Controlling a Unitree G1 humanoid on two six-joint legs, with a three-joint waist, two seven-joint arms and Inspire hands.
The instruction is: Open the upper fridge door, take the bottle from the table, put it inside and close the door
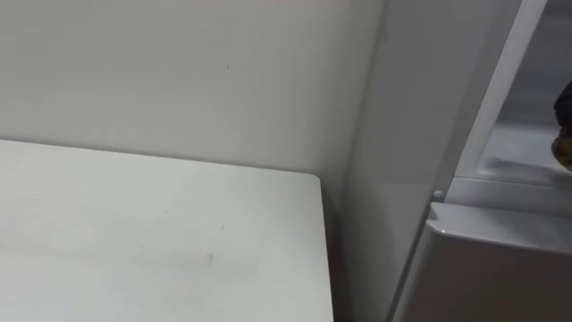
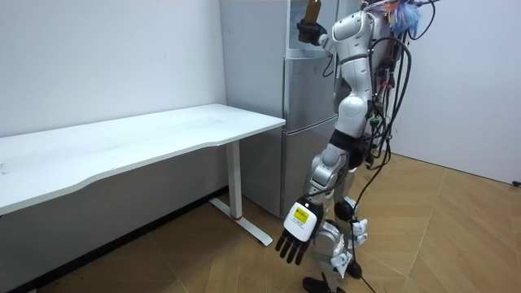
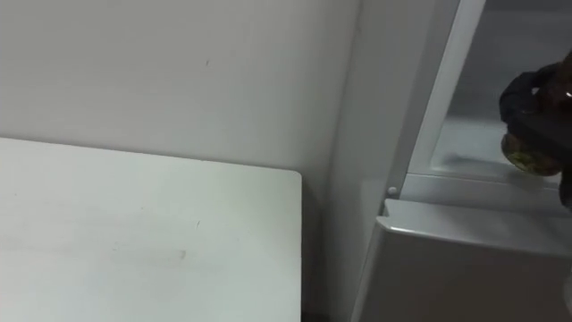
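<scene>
In the room view I stand before the grey fridge (image 2: 307,122), my right arm raised to its upper compartment. My right hand (image 2: 308,32) is shut on an amber bottle (image 2: 314,10), held upright at the open compartment's mouth. In the eye views that dark hand (image 3: 529,103) comes in at the right edge, with the bottle's yellowish base (image 3: 529,154) just above the pale floor of the upper compartment (image 3: 474,143). The bottle's top is hidden there. My left hand (image 2: 294,238) hangs open, low beside my legs.
A white table (image 1: 152,233) stands against the wall left of the fridge, its right edge close to the fridge's side (image 1: 384,179). The lower fridge door (image 3: 465,268) is closed. Wooden floor (image 2: 440,236) lies behind me.
</scene>
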